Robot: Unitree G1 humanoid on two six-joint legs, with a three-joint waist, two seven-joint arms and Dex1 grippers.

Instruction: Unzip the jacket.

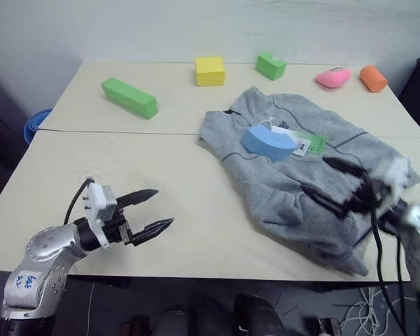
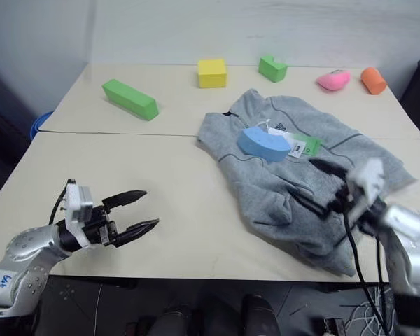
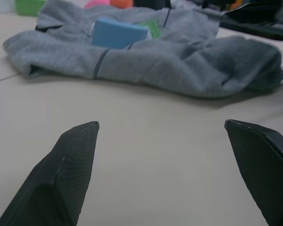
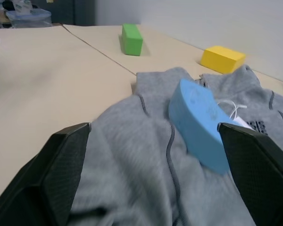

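The light-grey fleece jacket [image 1: 287, 185] lies crumpled on the right half of the table, collar toward the far side. A blue foam block [image 1: 267, 142] rests on its chest beside a white-and-green hang tag [image 1: 306, 144]. My right gripper [image 1: 315, 173] hovers open over the jacket's lower right part, pointing left toward the blue foam block [image 4: 198, 122]. My left gripper [image 1: 164, 206] is open over bare tabletop near the front left, aimed at the jacket [image 3: 146, 61] and well short of it. Its two black fingers [image 3: 70, 169] stand wide apart.
Along the far side of the table [image 1: 126, 161] lie a long green block [image 1: 129, 97], a yellow block [image 1: 210, 71], a small green block [image 1: 271, 65], a pink piece [image 1: 333, 77] and an orange piece [image 1: 372, 78]. A blue bin [image 1: 33, 123] stands beyond the left edge.
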